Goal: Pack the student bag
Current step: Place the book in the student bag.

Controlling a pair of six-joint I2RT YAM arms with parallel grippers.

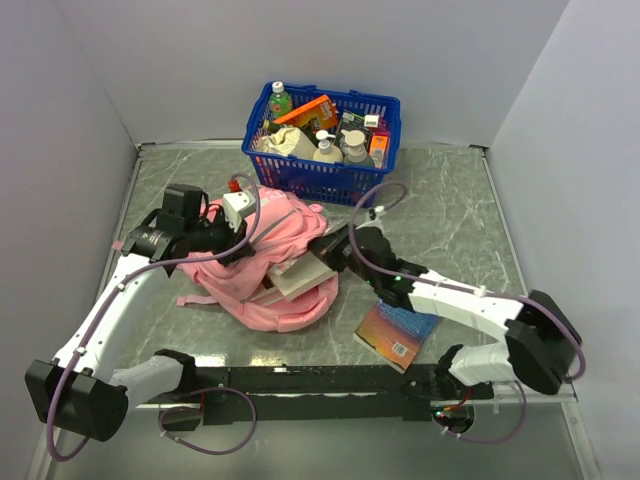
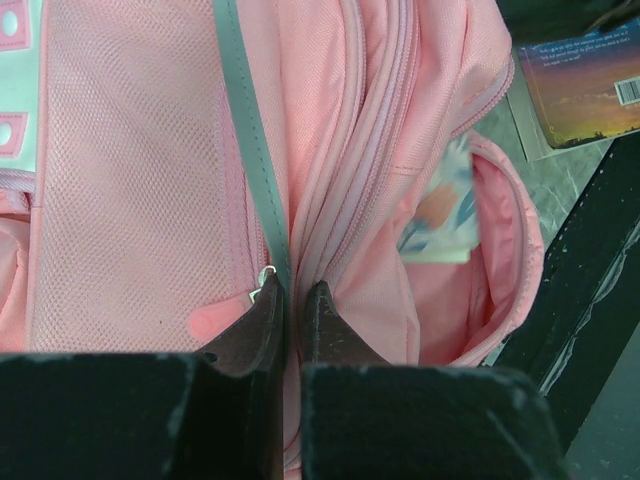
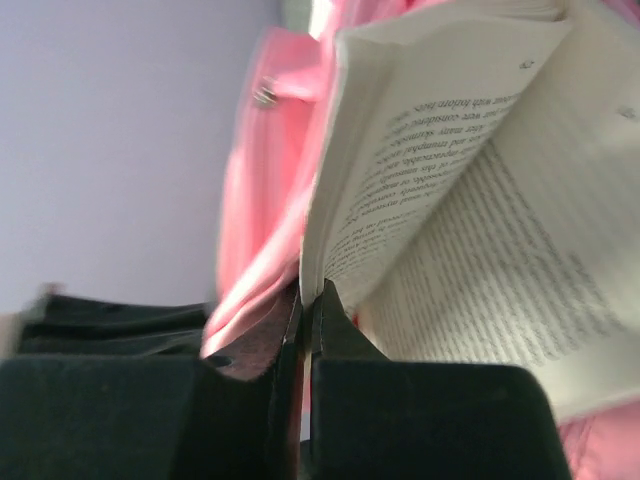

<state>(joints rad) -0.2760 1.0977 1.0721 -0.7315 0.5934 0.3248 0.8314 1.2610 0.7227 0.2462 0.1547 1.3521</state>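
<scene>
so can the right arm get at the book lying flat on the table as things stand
Probably not yet: the right gripper is shut on an open book at the student bag. The flat book lies uncovered beside that arm.

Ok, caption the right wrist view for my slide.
Right gripper shut on the edge of an open book, with the pink bag just behind it.

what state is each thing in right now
student bag: lying on the table, one compartment unzipped
left gripper: shut on the student bag's zip edge
right gripper: shut on the held book
held book: pages fanned open
second book: closed, flat on the table
blue basket: upright, full of items
</scene>
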